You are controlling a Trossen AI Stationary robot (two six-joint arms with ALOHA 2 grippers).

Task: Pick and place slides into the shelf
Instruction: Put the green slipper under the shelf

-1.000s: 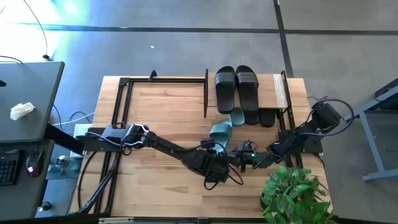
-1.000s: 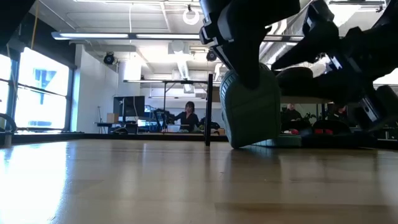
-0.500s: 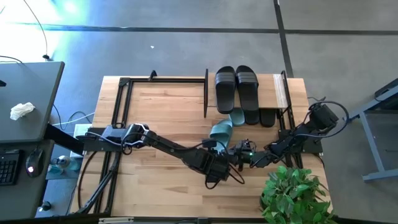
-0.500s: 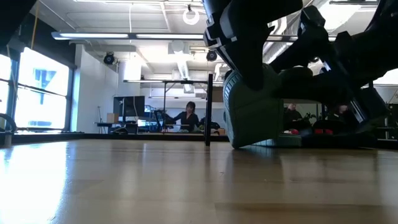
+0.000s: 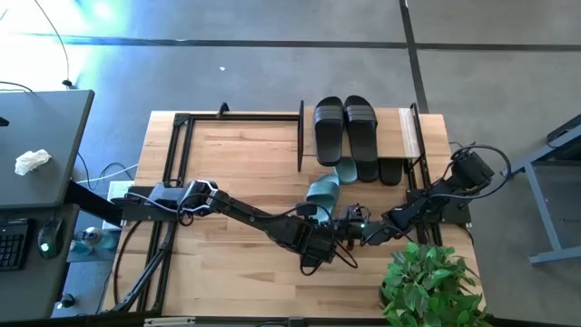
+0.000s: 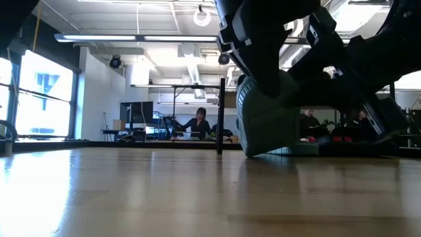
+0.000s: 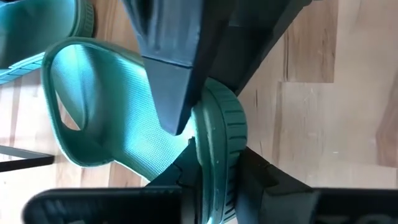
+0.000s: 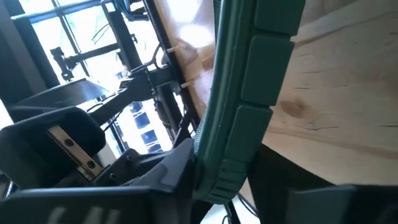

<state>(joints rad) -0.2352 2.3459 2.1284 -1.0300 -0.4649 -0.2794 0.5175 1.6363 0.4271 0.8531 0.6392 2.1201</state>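
Observation:
A sage-green slide (image 5: 322, 191) stands tilted on the table just in front of the shelf (image 5: 410, 134); in the low view (image 6: 266, 125) its heel is raised and its sole faces the camera. My left gripper (image 5: 315, 229) is shut on its near end. My right gripper (image 5: 357, 227) comes in from the right and is closing on the same slide. The second green slide (image 5: 346, 171) and a black slide (image 5: 390, 171) lie under the shelf's board. Two black slides (image 5: 345, 127) rest on top of it. My left gripper pinches the green slide's heel rim (image 7: 214, 134) between its two fingers, one on the footbed side and one on the sole side, coming from above and the near side. The heel is lifted; the toe end (image 6: 263, 151) rests on the table. My right gripper has the slide's sole edge (image 8: 239, 118) between its fingers, which lie across that edge and come level from the table's right. The ribbed edge runs down between the fingers; the contact itself is hidden low in the wrist view.
An open black metal frame (image 5: 236, 136) without a board stands on the table's left half. A potted plant (image 5: 427, 282) sits at the near right corner, close under my right arm. Bare wood (image 5: 236, 182) lies inside the frame. People sit in the room beyond.
My right gripper has moved a little toward the table's left, closing in on the green slide and my left gripper. The slide stays tilted in the left gripper's hold, in nearly the same place.

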